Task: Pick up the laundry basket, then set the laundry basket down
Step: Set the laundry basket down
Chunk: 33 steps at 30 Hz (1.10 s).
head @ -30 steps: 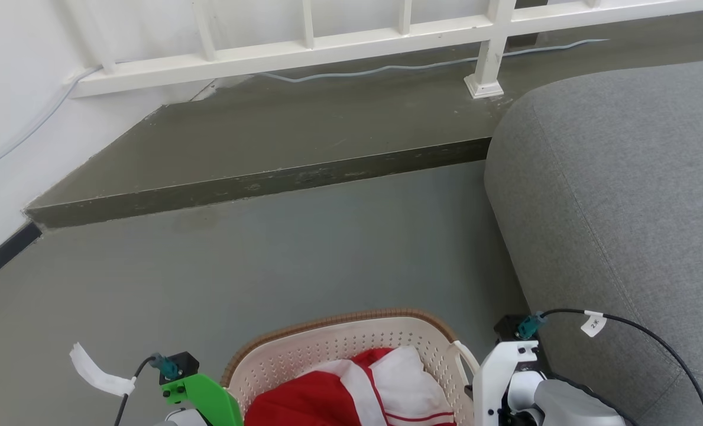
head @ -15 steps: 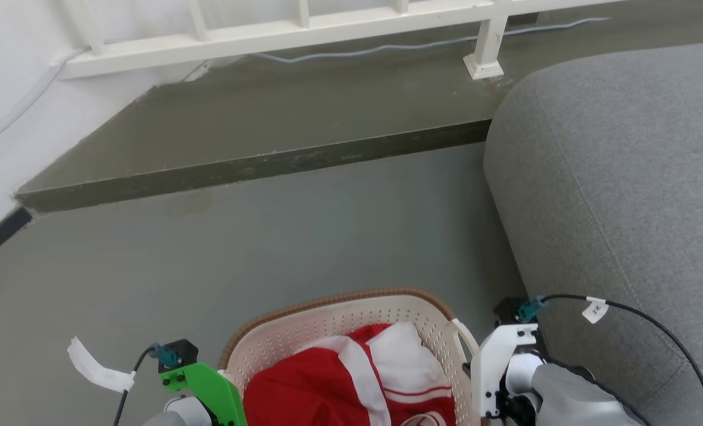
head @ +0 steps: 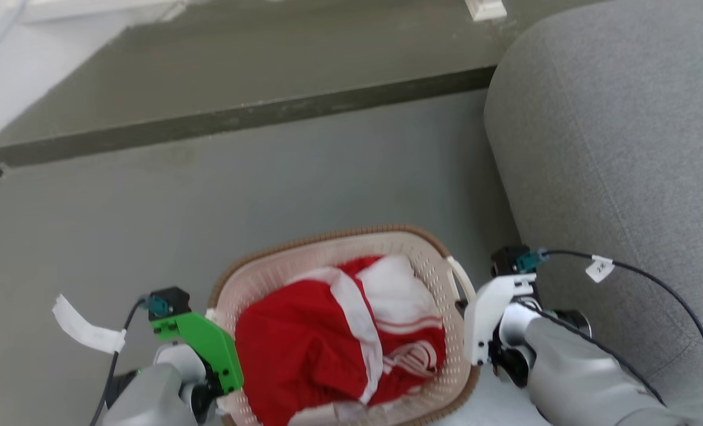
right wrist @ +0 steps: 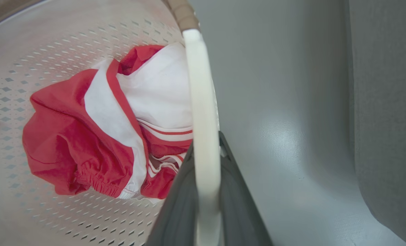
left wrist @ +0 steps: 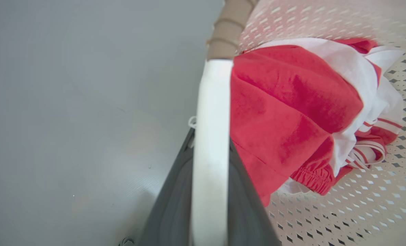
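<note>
The laundry basket [head: 327,238] is cream-white and perforated, with a brown woven-look rim, and it sits low in the middle of the head view with red-and-white clothing [head: 327,337] inside. My left gripper [left wrist: 210,160] is shut on the basket's white left handle [left wrist: 212,102]. My right gripper [right wrist: 206,167] is shut on the white right handle [right wrist: 199,85]. In the head view the green left wrist mount [head: 200,346] and the white right wrist mount [head: 484,316] flank the basket. I cannot tell whether the basket touches the floor.
A grey sofa [head: 617,142] stands close on the right, almost against my right arm. A raised dark step [head: 239,118] runs across the floor ahead. Grey floor [head: 150,225] lies open to the front and left. A white paper tag [head: 82,328] hangs on the left arm's cable.
The whole head picture has slid upward, so the camera has tilted down; the railing is mostly gone from view and more of the basket and both arms shows. Both grippers keep their hold on the handles.
</note>
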### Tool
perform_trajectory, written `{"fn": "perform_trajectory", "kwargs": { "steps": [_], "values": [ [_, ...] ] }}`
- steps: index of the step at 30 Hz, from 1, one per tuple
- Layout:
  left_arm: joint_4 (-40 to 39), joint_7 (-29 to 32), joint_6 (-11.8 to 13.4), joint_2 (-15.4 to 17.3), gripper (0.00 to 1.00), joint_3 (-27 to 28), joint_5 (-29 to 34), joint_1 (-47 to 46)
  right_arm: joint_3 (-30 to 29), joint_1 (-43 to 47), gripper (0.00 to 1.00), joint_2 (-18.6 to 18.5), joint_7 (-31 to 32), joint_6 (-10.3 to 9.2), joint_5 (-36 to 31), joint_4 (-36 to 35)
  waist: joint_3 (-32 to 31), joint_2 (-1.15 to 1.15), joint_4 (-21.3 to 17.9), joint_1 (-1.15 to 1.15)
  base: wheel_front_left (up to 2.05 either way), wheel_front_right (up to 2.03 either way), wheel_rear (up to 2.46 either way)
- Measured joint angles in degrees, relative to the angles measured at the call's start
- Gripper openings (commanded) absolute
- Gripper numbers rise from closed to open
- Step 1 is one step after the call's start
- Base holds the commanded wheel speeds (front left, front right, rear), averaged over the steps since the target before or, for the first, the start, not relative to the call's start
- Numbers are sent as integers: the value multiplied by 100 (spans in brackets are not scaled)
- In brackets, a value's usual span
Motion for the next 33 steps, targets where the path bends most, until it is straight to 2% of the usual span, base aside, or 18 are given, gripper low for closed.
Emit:
{"fn": "perform_trajectory", "kwargs": {
  "steps": [19,33],
  "values": [
    [-272,-581,37,248,0,-32,167,-837,12,-966,0,-2,-554,-196,-159,-225,1342,0,-78,1,0,0,0],
    [-637,-1333,48,546,0,-88,490,-1717,-10,-1905,0,-8,-1192,-407,-283,-456,2462,0,-142,1,0,0,0]
  ]
}}
